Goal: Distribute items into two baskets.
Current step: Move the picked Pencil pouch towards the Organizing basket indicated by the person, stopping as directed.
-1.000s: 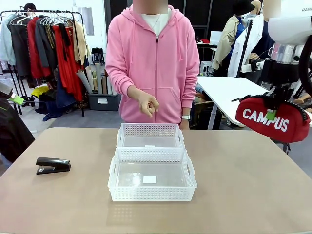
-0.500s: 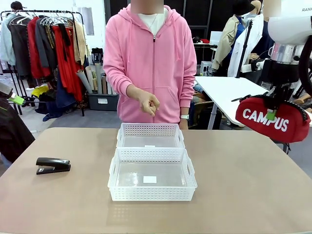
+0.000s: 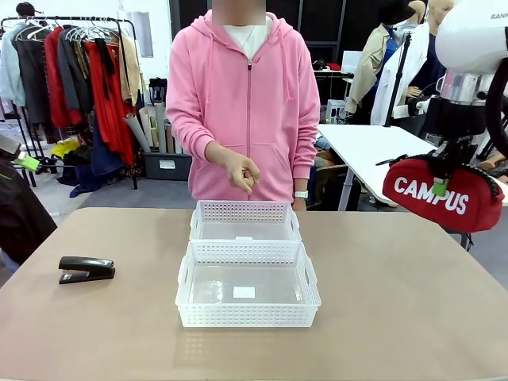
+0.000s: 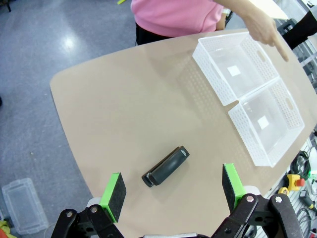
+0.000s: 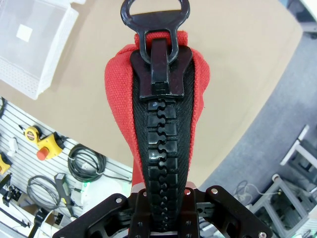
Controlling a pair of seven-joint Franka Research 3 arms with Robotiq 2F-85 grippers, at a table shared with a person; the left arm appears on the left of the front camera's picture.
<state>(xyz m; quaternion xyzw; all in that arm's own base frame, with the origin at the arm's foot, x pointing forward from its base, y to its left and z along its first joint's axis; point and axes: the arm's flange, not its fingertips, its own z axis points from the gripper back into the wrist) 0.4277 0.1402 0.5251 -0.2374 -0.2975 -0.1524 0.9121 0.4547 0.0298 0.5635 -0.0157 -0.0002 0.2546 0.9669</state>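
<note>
Slippage worries me: my right hand (image 3: 441, 187) is clamped past the zipper onto the sides of the red pouch (image 3: 413, 190), high near the bench (image 3: 397, 317)'s right edge, well apart from both baskets (image 3: 248, 315). My left hand (image 4: 172, 191) hangs spread wide above the stapler (image 4: 166, 172) lying at the bench's left.

Person (image 3: 248, 111): pink zip-front hoodie with hood and long sleeves, white top underneath, watch (image 3: 302, 191) with a pale band at one cuff. Right arm (image 3: 476, 36) — glossy white rounded shell, grey metal ring below it, then black wrist hardware. Left gripper (image 4: 172, 191) — black linkage bars with silver pivot screws, flat bright-green pads (image 4: 113, 196) on both fingers. Right gripper (image 3: 441, 187): black frame, same silver screws.
</note>
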